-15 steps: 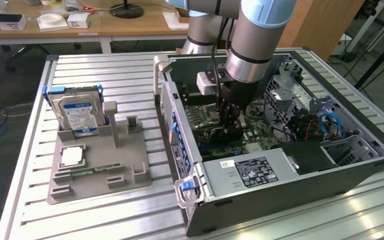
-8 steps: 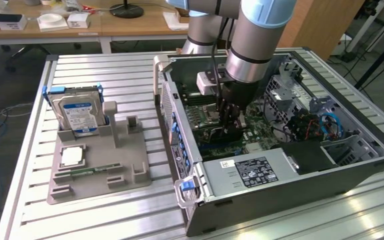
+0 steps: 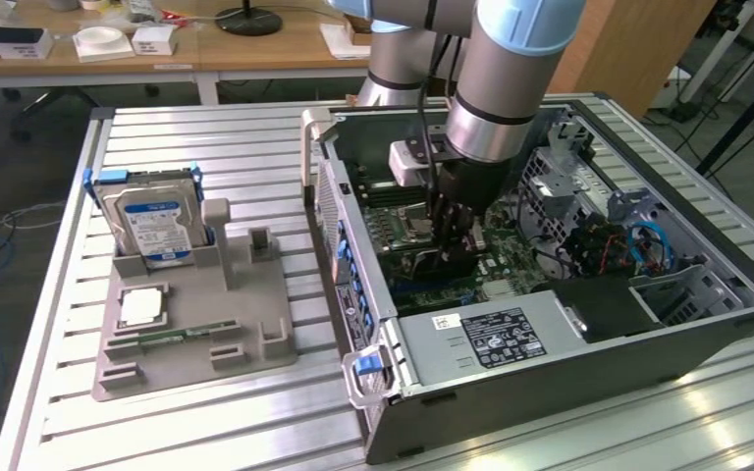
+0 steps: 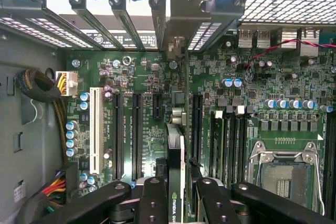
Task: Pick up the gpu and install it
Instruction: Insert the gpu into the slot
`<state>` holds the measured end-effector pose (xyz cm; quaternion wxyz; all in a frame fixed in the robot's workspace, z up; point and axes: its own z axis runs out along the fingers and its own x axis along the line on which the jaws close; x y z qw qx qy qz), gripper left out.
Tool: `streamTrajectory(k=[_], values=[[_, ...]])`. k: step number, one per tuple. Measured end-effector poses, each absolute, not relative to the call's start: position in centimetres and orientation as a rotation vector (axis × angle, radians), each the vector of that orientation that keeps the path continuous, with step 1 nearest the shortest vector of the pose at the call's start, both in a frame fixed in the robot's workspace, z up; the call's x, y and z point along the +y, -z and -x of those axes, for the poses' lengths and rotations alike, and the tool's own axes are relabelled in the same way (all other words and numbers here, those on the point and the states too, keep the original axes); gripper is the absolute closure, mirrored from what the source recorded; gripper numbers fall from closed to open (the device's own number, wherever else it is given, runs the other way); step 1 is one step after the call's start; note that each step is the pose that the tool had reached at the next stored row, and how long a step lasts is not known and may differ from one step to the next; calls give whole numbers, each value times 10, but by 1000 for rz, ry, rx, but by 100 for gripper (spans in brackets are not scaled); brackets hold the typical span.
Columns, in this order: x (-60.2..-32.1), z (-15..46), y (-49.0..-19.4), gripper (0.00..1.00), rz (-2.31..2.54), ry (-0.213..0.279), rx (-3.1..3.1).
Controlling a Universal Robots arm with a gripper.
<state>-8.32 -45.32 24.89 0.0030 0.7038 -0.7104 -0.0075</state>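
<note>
Inside the open computer case, my gripper reaches down over the green motherboard. In the wrist view my gripper is opening around the gpu, a thin dark card seen edge-on. One black finger sits on each side of it. The card's end stops short of the slotted rear wall of the case. The card stands over the board between the long black expansion slots. I cannot tell whether its edge touches a slot.
On a grey holder on the exterior view's left stand a silver hard drive and a square processor chip. In the case are a power supply, an open CPU socket, a white slot and cable bundles.
</note>
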Motion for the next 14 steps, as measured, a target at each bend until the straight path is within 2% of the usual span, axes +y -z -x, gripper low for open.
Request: streamTrajectory(k=[14], values=[[-453, 90, -252, 74, -2223, -4, -2241]])
